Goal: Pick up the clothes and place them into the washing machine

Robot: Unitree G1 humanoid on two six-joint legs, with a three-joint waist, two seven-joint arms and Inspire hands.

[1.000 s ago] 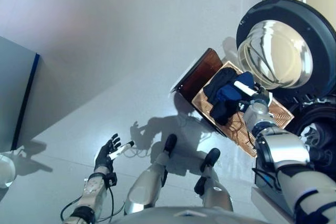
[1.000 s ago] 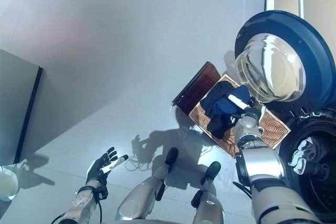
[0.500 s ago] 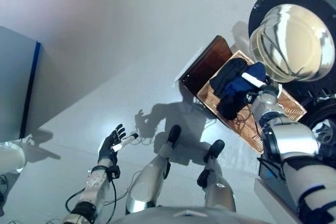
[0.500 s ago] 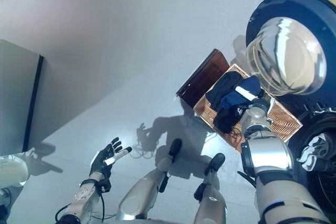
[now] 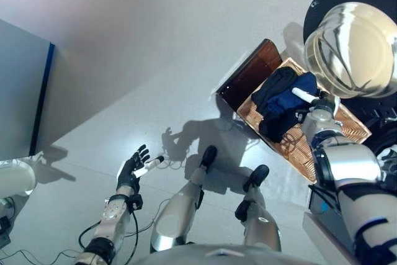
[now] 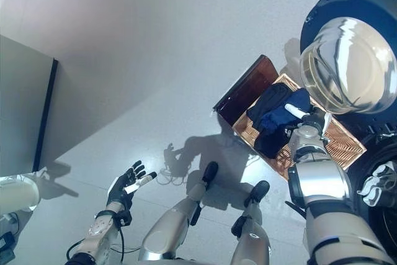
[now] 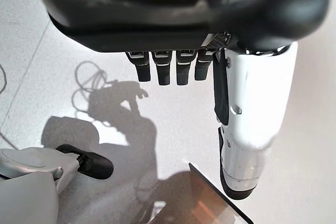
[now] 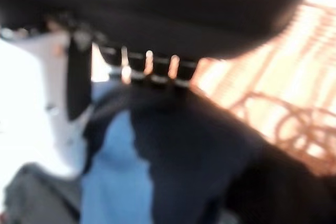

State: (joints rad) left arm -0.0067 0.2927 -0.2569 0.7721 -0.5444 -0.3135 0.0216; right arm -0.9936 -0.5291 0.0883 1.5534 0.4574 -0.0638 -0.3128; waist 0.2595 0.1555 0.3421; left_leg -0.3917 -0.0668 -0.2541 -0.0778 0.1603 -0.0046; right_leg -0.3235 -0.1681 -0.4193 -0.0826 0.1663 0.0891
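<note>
Pale grey floor (image 5: 155, 60) all around, with a wicker basket (image 5: 347, 130) set on a small dark brown table beside the washing machine, whose round glass door (image 5: 353, 48) stands swung open just past the basket's far corner. Piled toward the basket's left end, next to the bare end of the dark brown table top (image 5: 245, 82): the clothes (image 5: 279, 100), a heap of dark navy and brighter blue fabric, part draped over the basket's near edge. Likely soft, limp and light, prone to trailing or slipping loose if pinched only at a hem; best taken by bunching a thick fold from the middle of the heap, where the layers overlap, so the whole bundle lifts together. Also likely to snag on the wicker weave if dragged rather than lifted clear. Right hand (image 6: 302, 116) down at the heap's right edge, white thumb lying across the blue cloth; in the right wrist view, fingers (image 8: 149, 65) buried in or behind the dark fabric, still nearly fully spread and only starting to close. Left hand (image 5: 131, 170) well away over bare floor at the lower left, fingers spread and relaxed, holding nothing.
</note>
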